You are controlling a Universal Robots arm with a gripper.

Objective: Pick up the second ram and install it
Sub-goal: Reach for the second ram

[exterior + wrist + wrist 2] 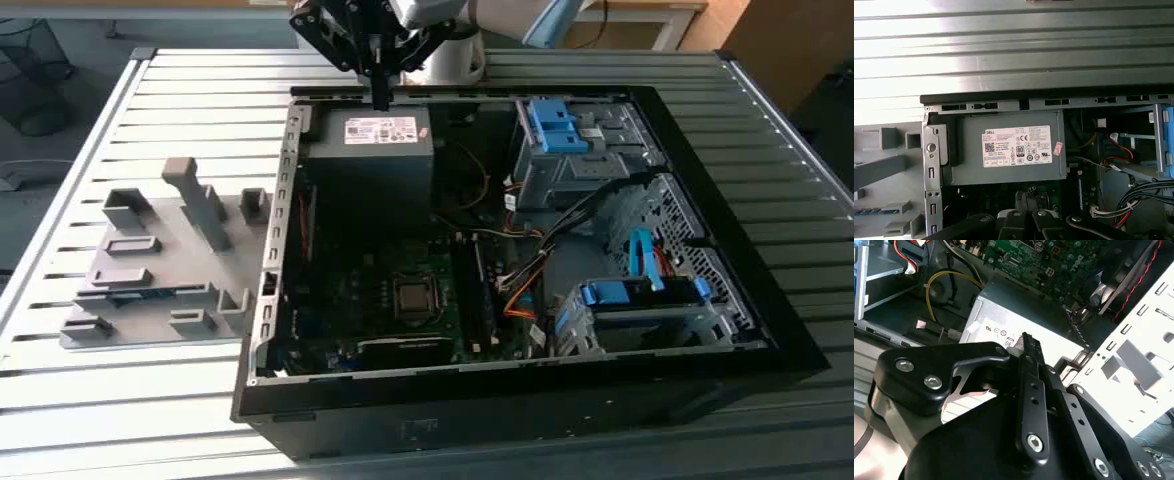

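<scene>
Claw [382,96] pressed together: I see the fingertips meeting in one narrow tip, nothing pinched between them. It hangs over far rim of open computer case [534,95], just above power supply [371,150], touching neither as far as I can tell. Second ram [864,211] stands on its long edge in grey fixture [147,260] on slatted surface [200,90], beside case on exterior view's left. I note ram well apart from claw. Ram not picked up.
</scene>
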